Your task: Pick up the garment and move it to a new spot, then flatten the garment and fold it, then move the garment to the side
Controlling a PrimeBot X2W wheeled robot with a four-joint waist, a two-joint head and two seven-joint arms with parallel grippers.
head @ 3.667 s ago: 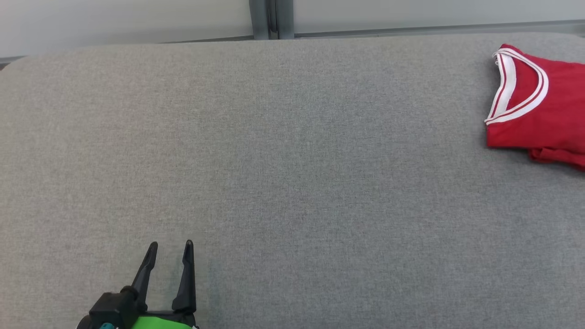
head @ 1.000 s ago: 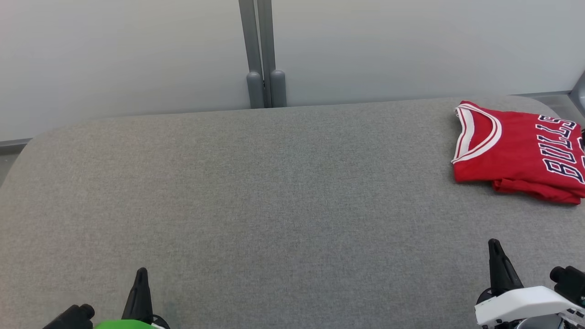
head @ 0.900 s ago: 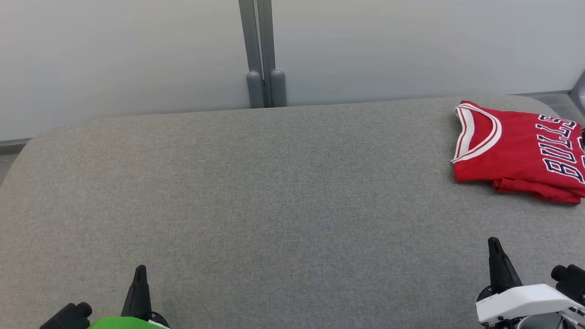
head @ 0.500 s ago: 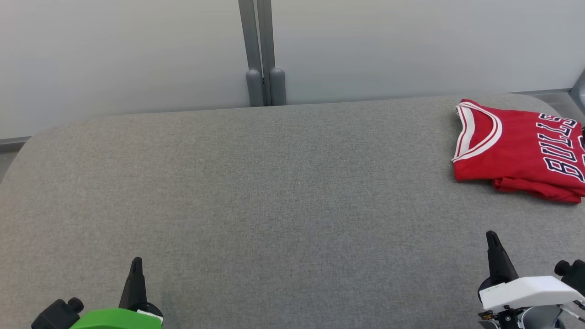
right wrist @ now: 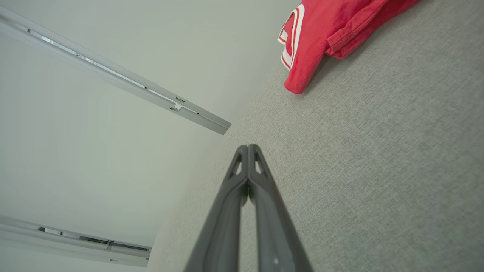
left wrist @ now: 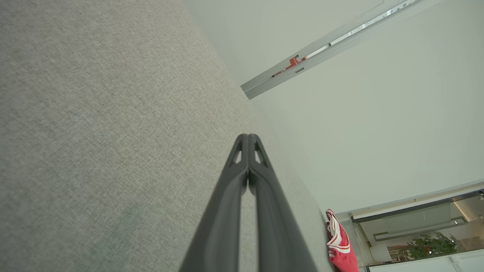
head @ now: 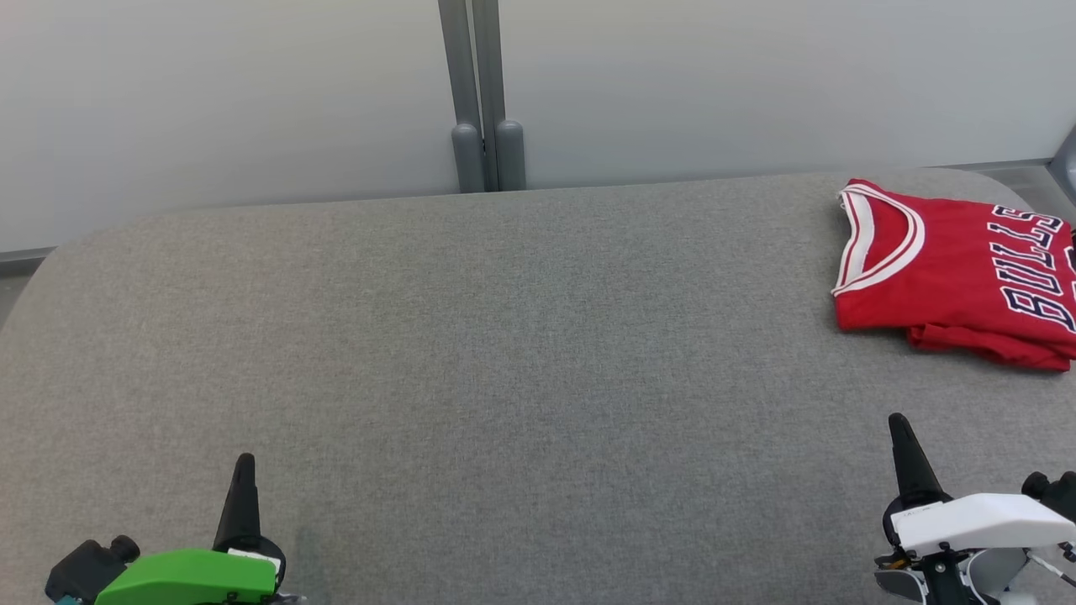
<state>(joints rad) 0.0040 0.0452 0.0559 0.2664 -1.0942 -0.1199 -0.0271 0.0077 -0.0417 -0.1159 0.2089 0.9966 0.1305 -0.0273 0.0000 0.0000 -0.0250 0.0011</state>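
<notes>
Red Bulls jersey (head: 950, 269) lies folded at the grey worktop's (head: 521, 353) far right, well apart from both pincers. Left pincer (head: 244, 475) and right pincer (head: 901, 437) are pinched closed and empty. Move-aside step looks done; next needs only parking.

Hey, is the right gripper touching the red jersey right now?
Apart. The head view shows a strip of bare grey surface between the shut right gripper and the red jersey. The right wrist view shows the same gap.
</notes>
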